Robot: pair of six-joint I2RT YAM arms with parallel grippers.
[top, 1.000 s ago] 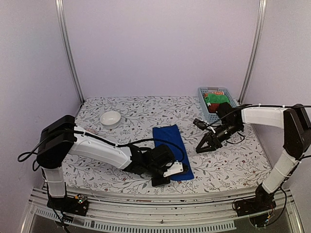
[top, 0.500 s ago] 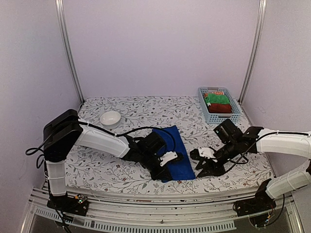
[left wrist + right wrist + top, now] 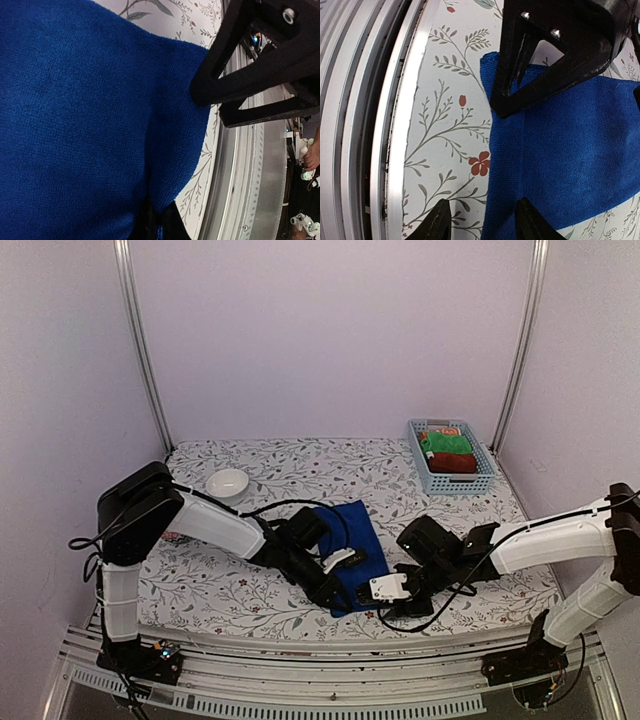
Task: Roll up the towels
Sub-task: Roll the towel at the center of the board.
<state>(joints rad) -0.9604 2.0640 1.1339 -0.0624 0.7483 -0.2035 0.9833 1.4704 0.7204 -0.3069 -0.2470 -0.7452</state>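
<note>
Top external view: blue towel (image 3: 350, 525), one item, spread flat on the floral table (image 3: 300, 465) just right of centre. Its long axis runs from the far side to the near edge, and its near end lies between the two arms' tips.

Red towel (image 3: 452, 462), one item, folded inside the light blue basket (image 3: 455, 486) at the far right corner. It sits beside a green cloth (image 3: 445, 444), with an orange patterned cloth (image 3: 440, 430) behind that. It is well apart from both grippers.

White bowl (image 3: 227, 483), one item, on the far left of the table, apart from everything else.

Left wrist view: left gripper (image 3: 156, 226), fingers pressed together on the near edge of the blue towel. The cloth rises in a fold that runs into the pinch. The rest of the towel fills the view to the left, and the table's metal rail runs along the right.

Right wrist view: right gripper (image 3: 485, 222), fingers spread and holding nothing. It sits low at the towel's near end, one finger over the floral covering and the other over the blue cloth, so the towel's near edge runs between them. The left gripper's dark tip rests on the towel's corner just ahead. Whether the right fingertips touch the cloth cannot be told.
</note>
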